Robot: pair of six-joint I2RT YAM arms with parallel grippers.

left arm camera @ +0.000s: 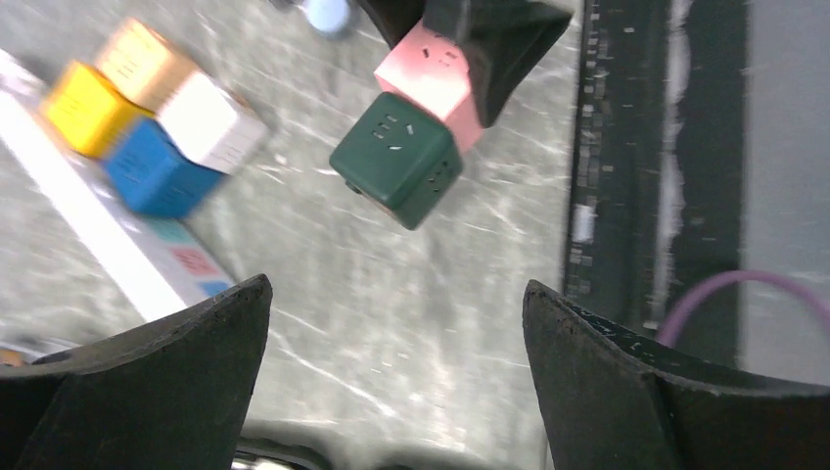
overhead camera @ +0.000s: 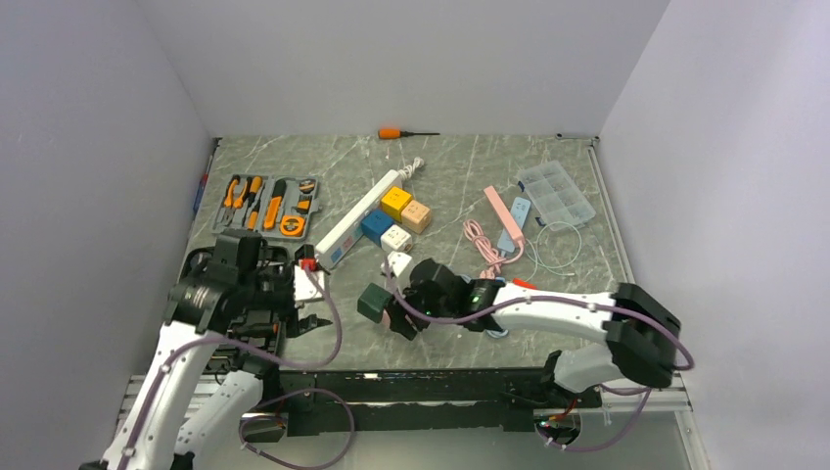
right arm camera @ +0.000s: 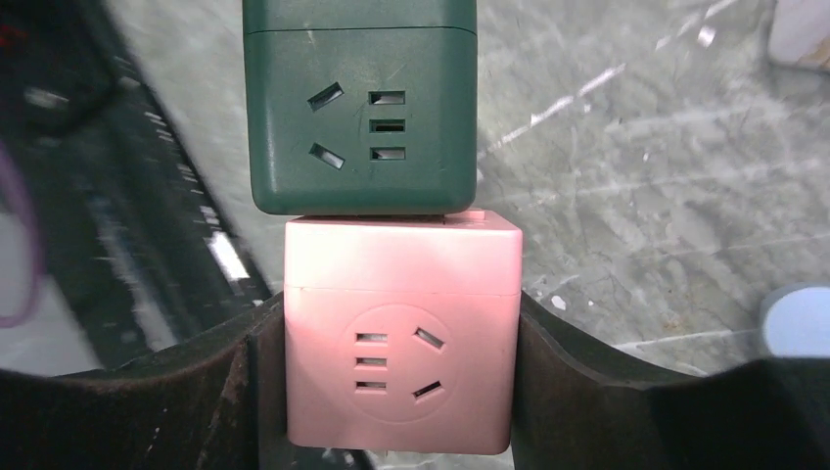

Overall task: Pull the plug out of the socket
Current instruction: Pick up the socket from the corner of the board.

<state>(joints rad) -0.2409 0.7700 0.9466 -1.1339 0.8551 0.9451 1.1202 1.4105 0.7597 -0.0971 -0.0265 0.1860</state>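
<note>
Two arms were in play, and the right one did the holding. From its base at the near right corner it folded at the elbow and stretched its forearm low and leftward across the near part of the table. The right tool was clamped on the pink cube, one dark finger pressed flat against each side. Right there, the green cube sat joined to the pink cube's far face, the two touching along a tight seam with their slotted sides facing the wrist camera. From above, the pair lay near the middle of the table's near edge, just ahead of the white power strip and its yellow, tan, blue and white cubes. The pair hung above the table.

The left arm rose from its near-left base, bent over, and aimed its wrist rightward. The left tool gaped wide with nothing between its fingers, near the green cube but not touching it.
</note>
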